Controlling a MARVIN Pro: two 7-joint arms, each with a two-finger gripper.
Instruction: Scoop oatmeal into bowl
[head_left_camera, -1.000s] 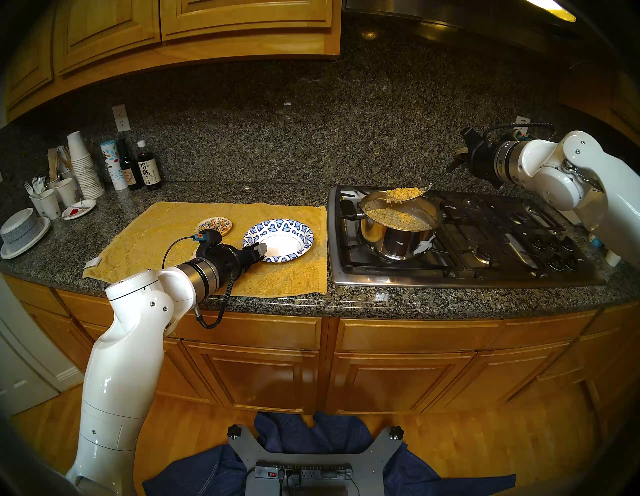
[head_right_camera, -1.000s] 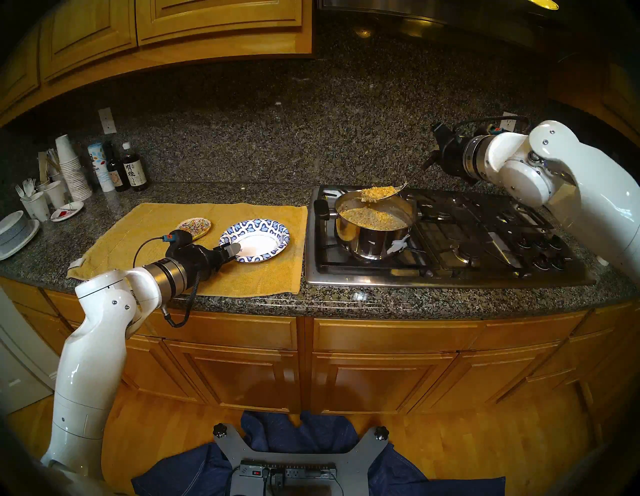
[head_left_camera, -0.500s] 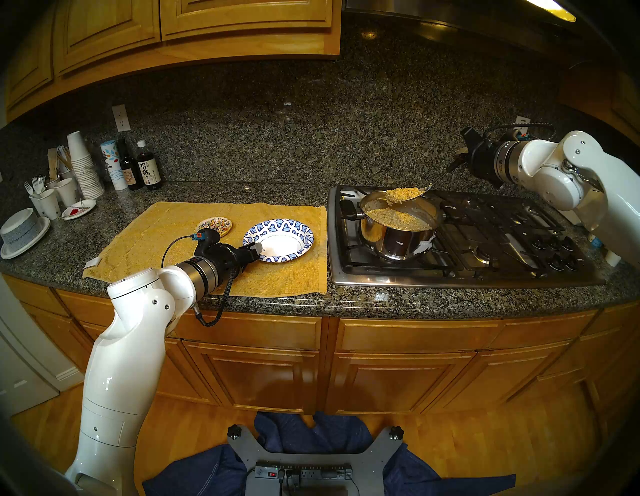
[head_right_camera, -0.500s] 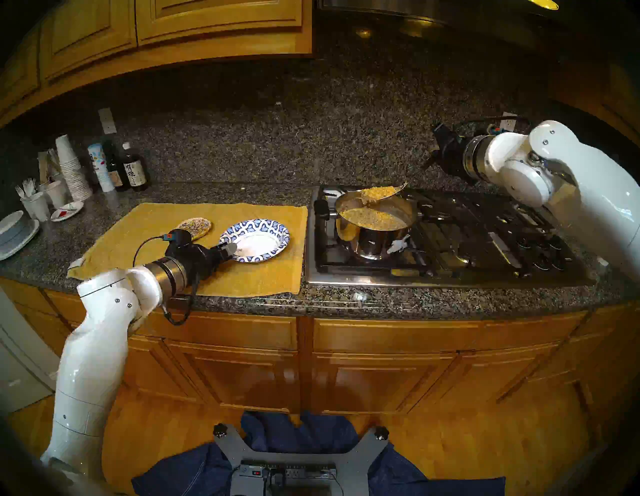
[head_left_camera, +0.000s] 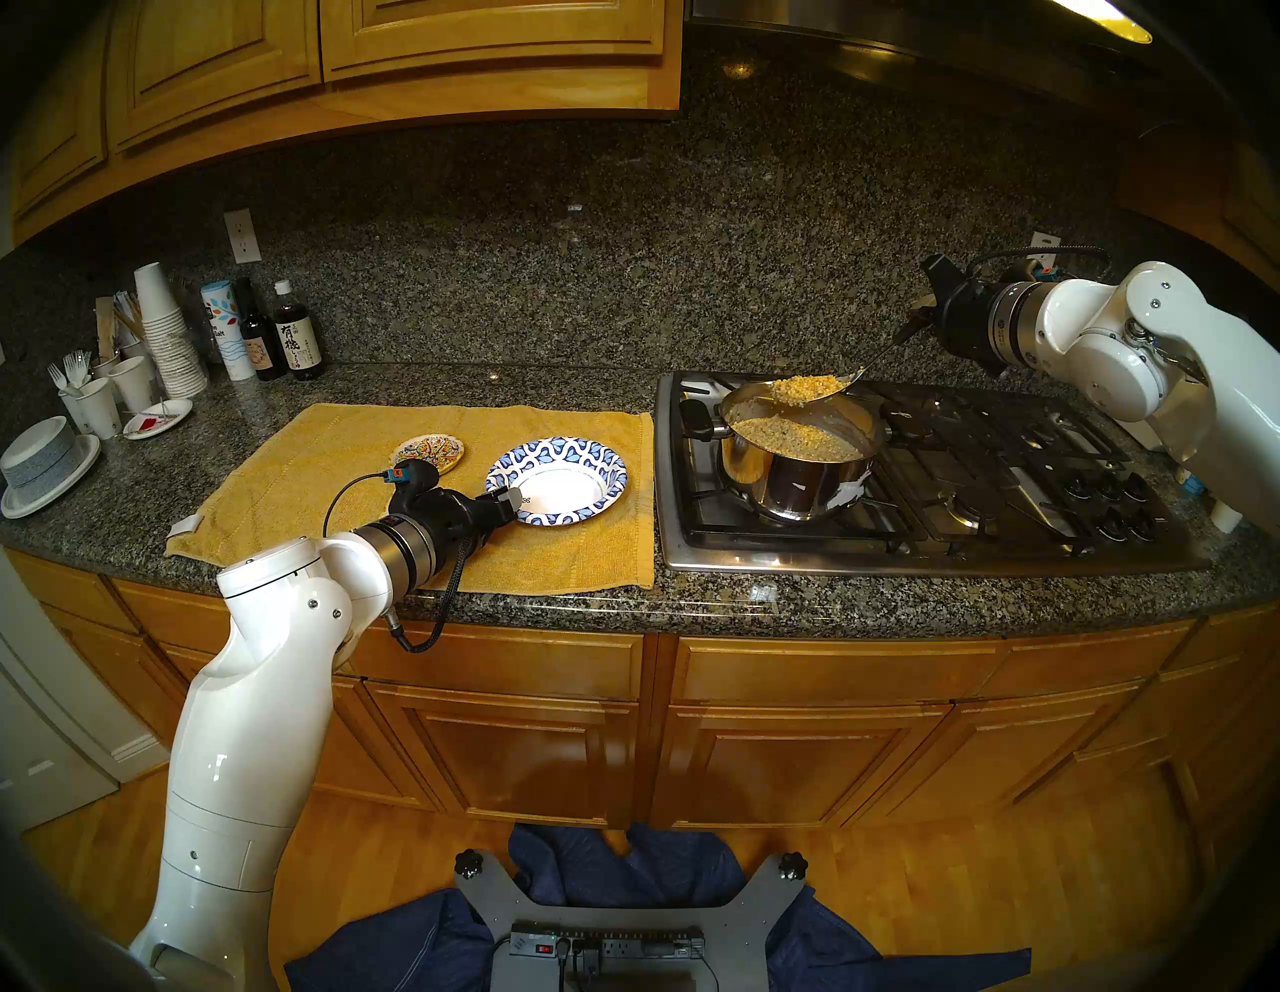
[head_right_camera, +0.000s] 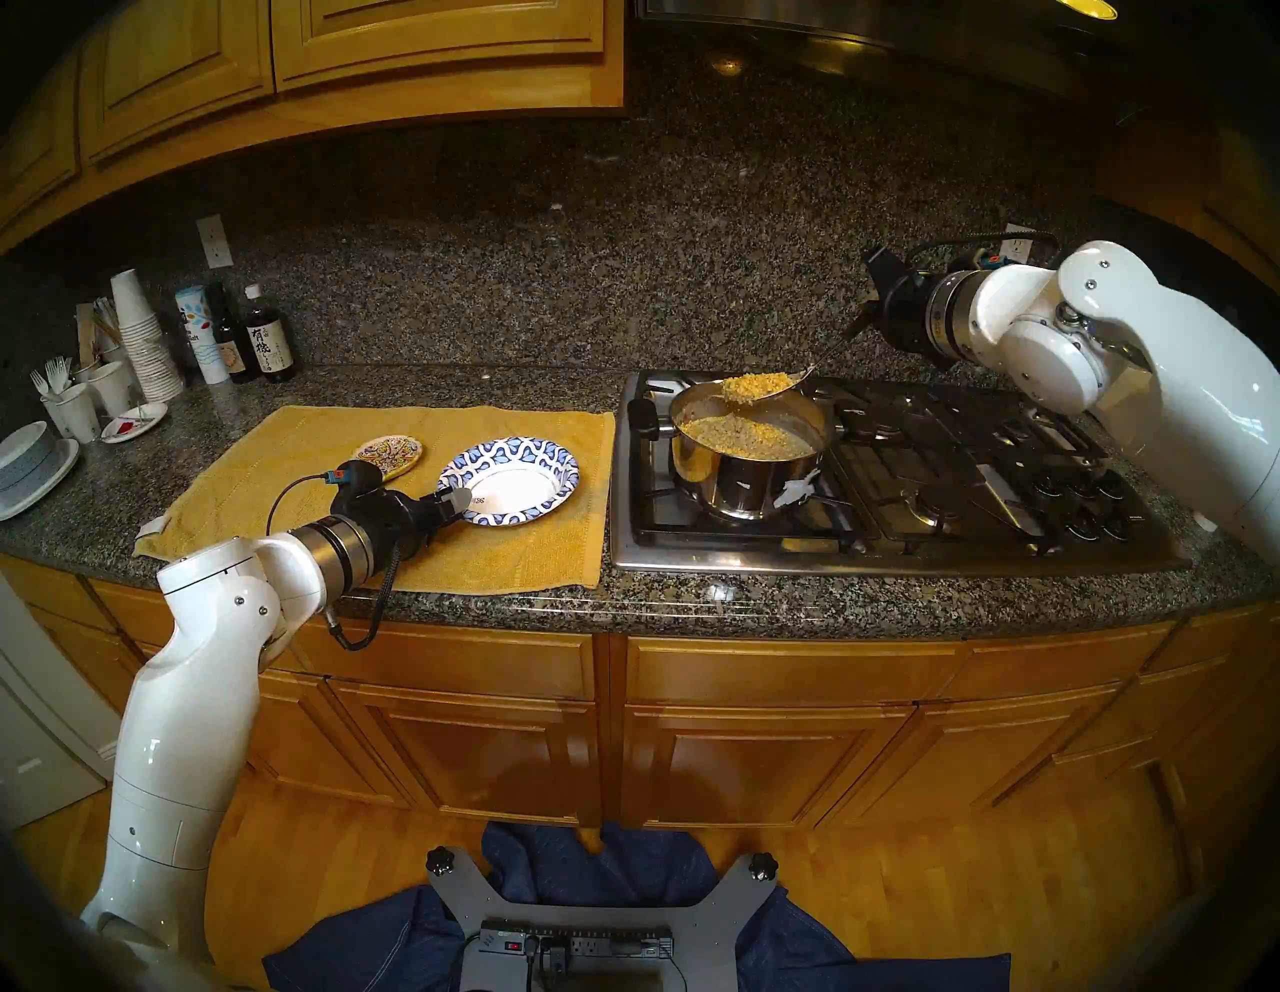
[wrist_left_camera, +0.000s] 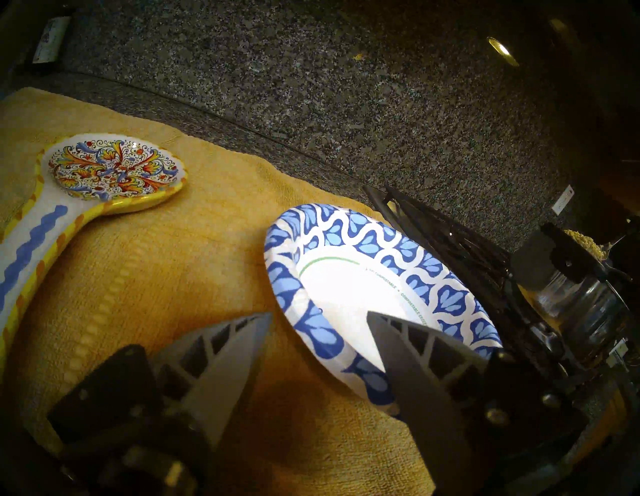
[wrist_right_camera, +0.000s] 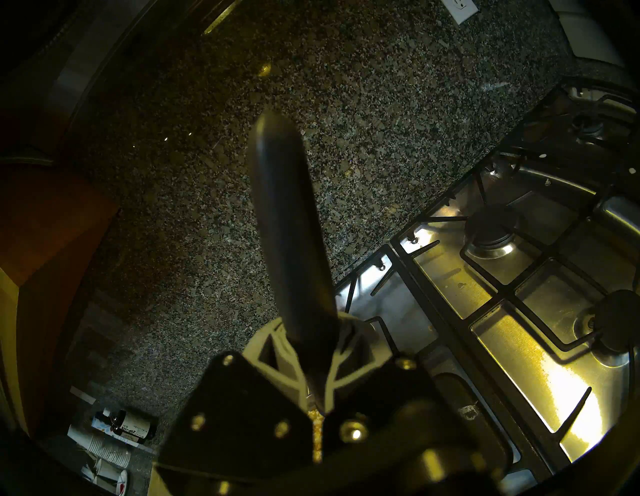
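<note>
A yellow towel (head_left_camera: 443, 485) is lying flat on the granite table (head_left_camera: 485, 381), with a painted ceramic spoon rest (head_left_camera: 429, 450) sitting on it toward the back. At the far left, stacked paper cups (head_left_camera: 166, 332), two dark bottles (head_left_camera: 284, 339), a salt canister (head_left_camera: 225, 332) and grey-white bowls (head_left_camera: 45, 464) are crowding the corner. A blue cloth (head_left_camera: 623, 893) is lying on the wood floor (head_left_camera: 970, 893).

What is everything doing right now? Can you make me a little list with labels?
spoon: a heap of oatmeal rides in the spoon above the pot
right gripper: shut on the spoon's handle
bowl: empty, on the yellow towel
left gripper: open, its fingers either side of the bowl's near rim
spoon rest: empty, beside the bowl
pot: on the stove, oatmeal inside
</note>
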